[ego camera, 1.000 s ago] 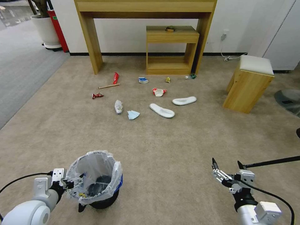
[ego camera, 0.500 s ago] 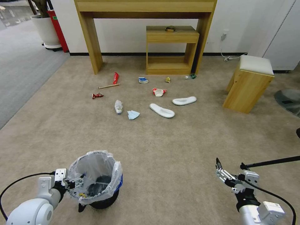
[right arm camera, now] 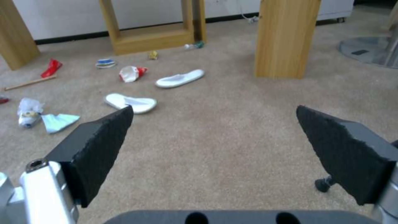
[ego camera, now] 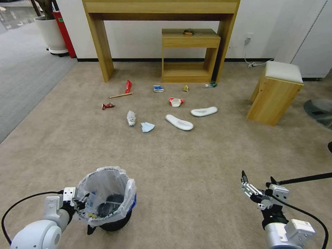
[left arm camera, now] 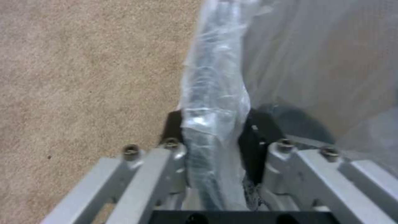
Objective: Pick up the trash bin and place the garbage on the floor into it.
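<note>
1. The left gripper [ego camera: 80,204] is low at the robot's left side. Its fingers [left arm camera: 253,137] pinch the rim of the trash bin [ego camera: 107,197], one finger outside and one inside, with the crinkly clear bag squeezed between them.
2. The trash bin is black and round. It sits close to the robot on the carpet [ego camera: 180,159], and I cannot tell if its bottom touches the floor.
3. The right gripper [ego camera: 257,180] is low at the robot's right side, over bare carpet. Its fingers [right arm camera: 104,146] are spread wide apart and hold nothing.
4. The garbage lies farther away on the carpet, in front of a big wooden table [ego camera: 160,7] and a small wooden shelf [ego camera: 190,55].
5. A red wrapper [ego camera: 128,86] lies next to a wooden stick [ego camera: 120,95]. A crushed red can [ego camera: 107,105] is near them, a bit closer to the robot.
6. A blue and white carton [ego camera: 158,89], a yellow wrapper [ego camera: 185,88] and a green bottle [ego camera: 211,84] lie in a row near the shelf.
7. A red and white cup [ego camera: 176,101] lies on its side, nearer than the carton.
8. Two white slippers [ego camera: 179,122] lie near each other but not touching.
9. A blue mask [ego camera: 147,127] lies just beside a clear bag [ego camera: 131,118] with something yellow inside.
10. A wooden stool [ego camera: 275,91] with a white top stands well off to the right.
</note>
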### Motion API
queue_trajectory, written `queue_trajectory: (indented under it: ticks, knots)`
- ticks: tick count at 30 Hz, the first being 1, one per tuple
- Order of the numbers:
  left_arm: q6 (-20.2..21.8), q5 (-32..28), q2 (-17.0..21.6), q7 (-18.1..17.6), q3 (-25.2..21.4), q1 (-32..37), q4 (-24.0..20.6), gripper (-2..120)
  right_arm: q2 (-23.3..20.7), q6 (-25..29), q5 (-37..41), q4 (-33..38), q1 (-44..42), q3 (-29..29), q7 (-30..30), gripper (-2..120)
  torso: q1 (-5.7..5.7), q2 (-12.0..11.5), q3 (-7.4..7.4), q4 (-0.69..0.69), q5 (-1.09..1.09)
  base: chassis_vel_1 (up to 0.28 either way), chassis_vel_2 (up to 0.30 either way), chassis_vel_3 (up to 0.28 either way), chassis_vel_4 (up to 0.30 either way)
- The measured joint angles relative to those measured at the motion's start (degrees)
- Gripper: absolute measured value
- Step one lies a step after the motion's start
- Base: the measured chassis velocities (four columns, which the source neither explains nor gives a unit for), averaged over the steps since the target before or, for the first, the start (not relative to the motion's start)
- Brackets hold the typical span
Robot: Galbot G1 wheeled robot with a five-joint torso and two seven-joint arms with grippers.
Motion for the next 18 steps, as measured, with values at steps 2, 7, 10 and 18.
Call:
queue_trajectory:
  ticks: [2,7,10,18]
  knots:
    - [-0.03,-0.19,-0.17,0.18,-0.03,0.11,-0.16,9,-0.09,-0.43,0.30,0.38,0.33,0.08,0.26,100,0.00,0.00,0.00,0.00,0.00,0.000,0.000,0.000,0.000]
    - [0.03,-3.01,-0.73,-0.80,-0.49,0.83,-2.12,2,-0.15,-1.51,-0.20,1.12,0.90,0.42,0.55,100,0.00,-0.01,0.00,-0.01,-0.05,0.000,0.000,0.000,0.000]
    - [0.04,-5.15,-1.00,-3.24,-0.78,1.37,-4.16,0,-0.21,-1.80,-0.80,1.54,0.97,0.66,0.55,100,0.00,-0.01,0.00,-0.02,-0.03,0.000,0.000,0.000,0.000]
    - [0.08,-9.55,-3.17,-5.60,-3.26,4.49,-12.63,0,-0.31,-2.35,-1.07,3.35,1.63,2.23,0.30,100,0.00,-0.01,0.00,-0.02,0.00,0.000,0.000,0.000,0.000]
